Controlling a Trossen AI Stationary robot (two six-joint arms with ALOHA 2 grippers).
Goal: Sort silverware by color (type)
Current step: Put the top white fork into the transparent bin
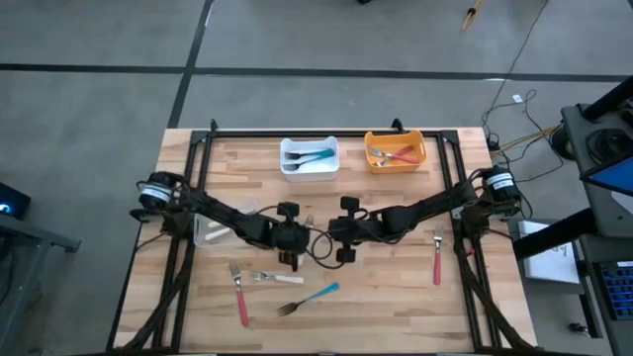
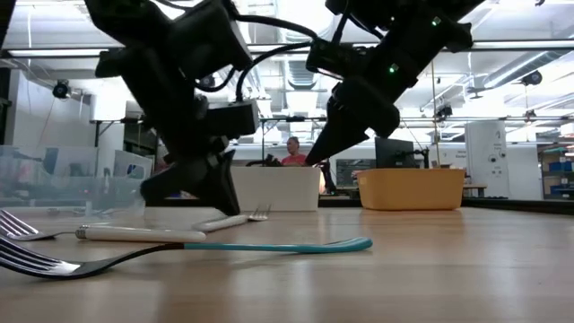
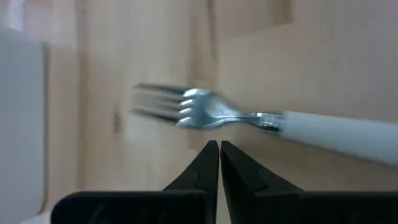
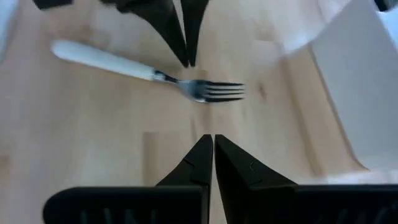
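Left pincer (image 1: 295, 259) fingers pressed together, holding nothing, tips poised just above white-handled fork (image 1: 276, 278) near worktop (image 1: 396, 297) centre. Right pincer (image 1: 346, 255) likewise closed, empty, hovering beside it at centre.

Loose on wooden-plank worktop: 5 pieces with shiny metal heads, slim plastic handles: two white forks, teal fork (image 1: 309, 299) toward front edge, red fork (image 1: 238, 293) front-left, red piece (image 1: 437, 257) near right edge.

2 rectangular bins at back edge: white bin (image 1: 309, 156) with teal pieces, orange bin (image 1: 395, 151) with red pieces.
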